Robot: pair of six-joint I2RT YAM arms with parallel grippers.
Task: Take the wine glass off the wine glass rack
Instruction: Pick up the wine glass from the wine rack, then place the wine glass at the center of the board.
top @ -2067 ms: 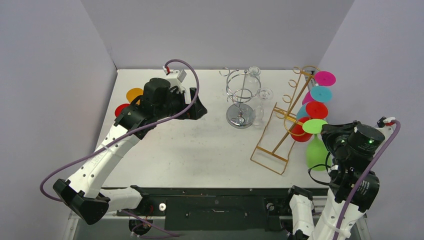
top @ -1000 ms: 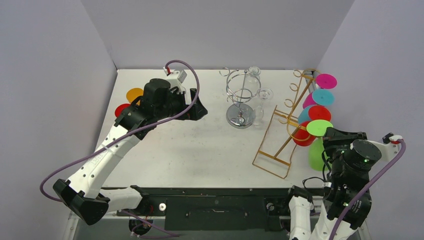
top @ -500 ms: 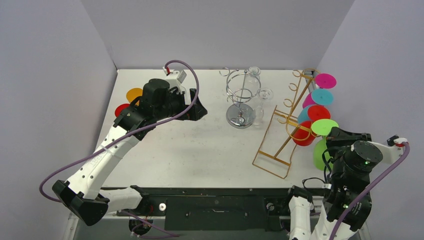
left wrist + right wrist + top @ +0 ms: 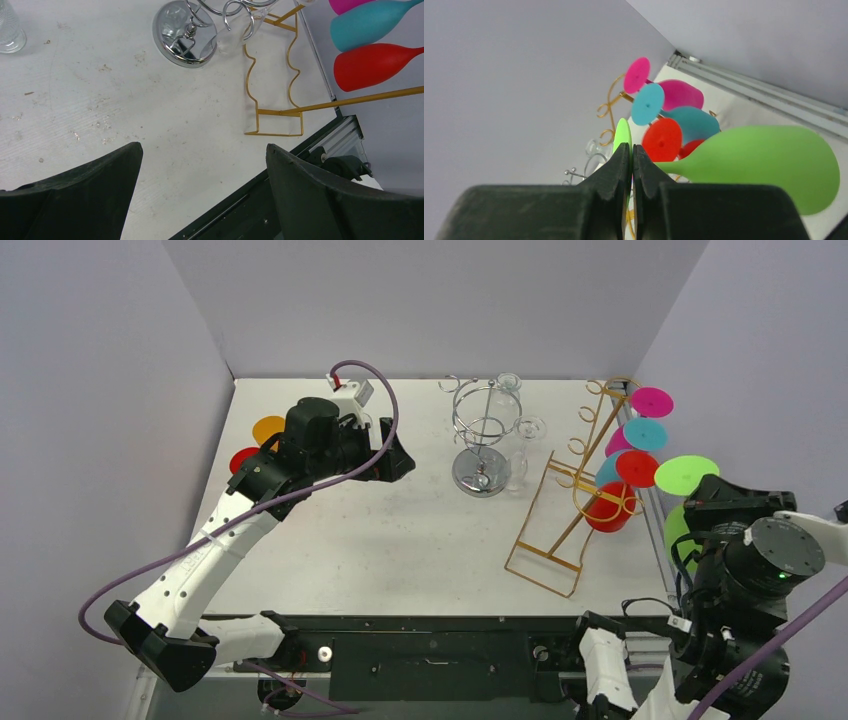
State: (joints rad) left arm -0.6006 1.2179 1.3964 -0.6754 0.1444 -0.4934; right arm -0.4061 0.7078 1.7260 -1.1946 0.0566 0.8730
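Observation:
My right gripper (image 4: 629,150) is shut on the flat foot of a green wine glass (image 4: 769,162). It holds the glass in the air to the right of the gold wire rack (image 4: 560,515), past the table's right edge. The green foot (image 4: 686,474) and part of the bowl show in the top view at the left of my right gripper (image 4: 722,502). Pink (image 4: 650,401), teal (image 4: 644,433) and red (image 4: 613,508) glasses still hang on the rack. My left gripper (image 4: 392,462) is open and empty above the table left of centre; in its wrist view the left gripper (image 4: 202,165) has nothing between its fingers.
A chrome wire rack (image 4: 482,445) with clear glasses stands at the back centre. Orange (image 4: 268,428) and red (image 4: 243,459) discs lie behind the left arm. The grey side wall is close on the right. A clear glass (image 4: 10,32) stands on the table.
My right gripper has pulled the green glass off the gold rack, moving it right and away from the table. The left arm has not moved.

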